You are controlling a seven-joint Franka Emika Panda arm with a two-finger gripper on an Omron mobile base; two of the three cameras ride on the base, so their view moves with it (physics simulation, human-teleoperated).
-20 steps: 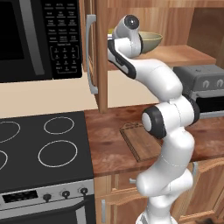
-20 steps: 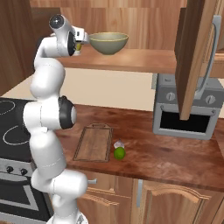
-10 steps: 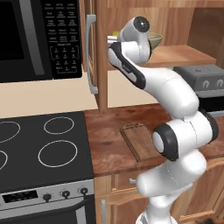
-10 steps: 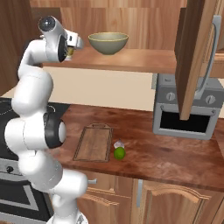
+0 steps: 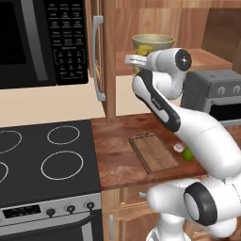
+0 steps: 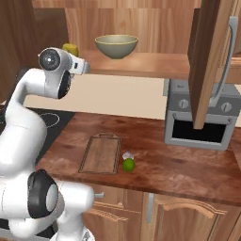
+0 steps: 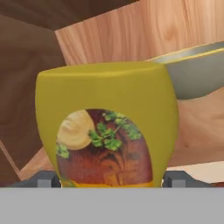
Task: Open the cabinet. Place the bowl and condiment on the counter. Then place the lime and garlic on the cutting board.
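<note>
Arm (image 5: 188, 127): glossy white, rounded segments
Joints (image 6: 41, 197): dark grey round caps
Link stripe (image 5: 157, 101): black band
Finger tips (image 7: 46, 178): small, grey

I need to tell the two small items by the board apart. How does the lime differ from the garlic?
Colour: the lime is bright green, the garlic pale white-pinkish. Size: the lime looks slightly larger than the garlic. Place: the lime lies nearer the counter's front edge, the garlic just behind it. Both are small and rest on the counter beside the cutting board, not on it.
</note>
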